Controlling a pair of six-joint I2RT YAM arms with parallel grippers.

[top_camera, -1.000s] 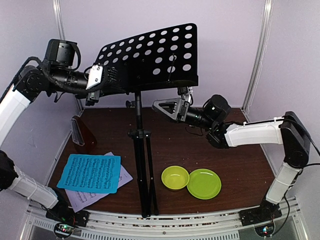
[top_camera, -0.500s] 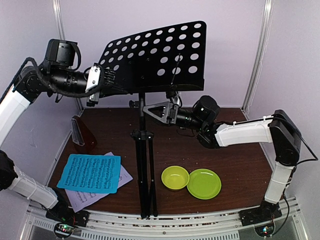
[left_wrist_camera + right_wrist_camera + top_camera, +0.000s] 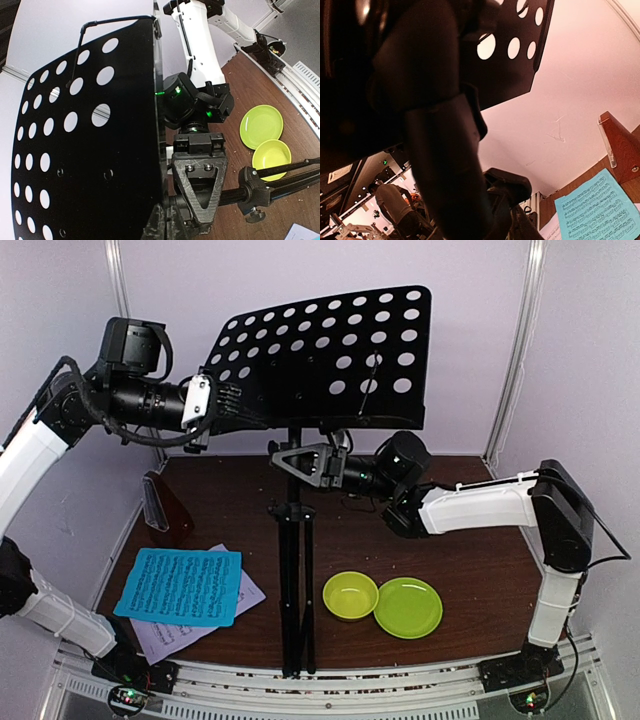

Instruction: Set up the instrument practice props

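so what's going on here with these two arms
Both arms are working on the music stand. The left pincer clamps the left edge of its perforated desk; the right pincer is at the pole under it, grip unclear. The blue sheet and pale sheet lie on the table, not yet on the stand; the metronome stands back left.

Pale lilac walls [image 3: 480,300] at back and sides, white posts [image 3: 525,340] in the back corners, dark brown table [image 3: 480,570] under even light, metal rail [image 3: 380,680] along near edge.
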